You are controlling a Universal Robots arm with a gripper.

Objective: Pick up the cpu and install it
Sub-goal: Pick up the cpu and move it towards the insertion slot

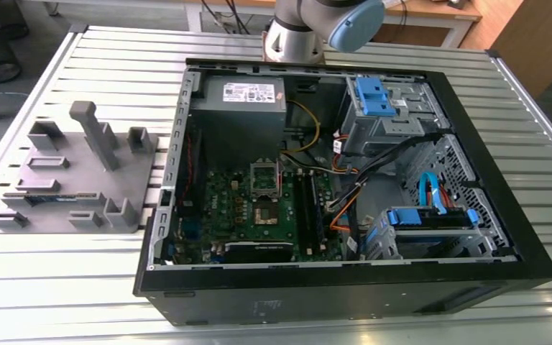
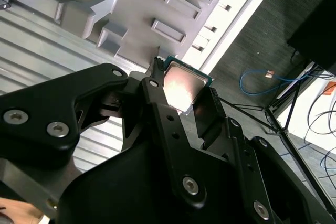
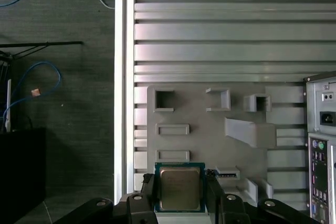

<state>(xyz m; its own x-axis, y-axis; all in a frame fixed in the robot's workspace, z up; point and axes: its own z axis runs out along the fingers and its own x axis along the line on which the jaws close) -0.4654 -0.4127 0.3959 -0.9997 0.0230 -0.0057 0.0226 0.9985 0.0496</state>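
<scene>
Black pincer [image 3: 180, 199] pinching small square silvery-topped cpu [image 3: 180, 187] by opposite edges. Looks lifted clear above grey moulded parts tray [image 3: 210, 145] on slatted metal tabletop [image 3: 220, 35]. My call: chip level, grip steady, no twist in carry.

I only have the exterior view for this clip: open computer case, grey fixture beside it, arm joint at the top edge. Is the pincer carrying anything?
Observer: Yes. In both wrist views the pincer is shut on the cpu, gripping it by two opposite edges.
Operator: Which face of the chip shows?
Observer: Its silvery metal top faces both wrist cameras.
Operator: Is it over the case?
Observer: No. In the first wrist view it is held up above the grey fixture, not seated in any pocket, and the case's rear panel stands beside that fixture.
</scene>
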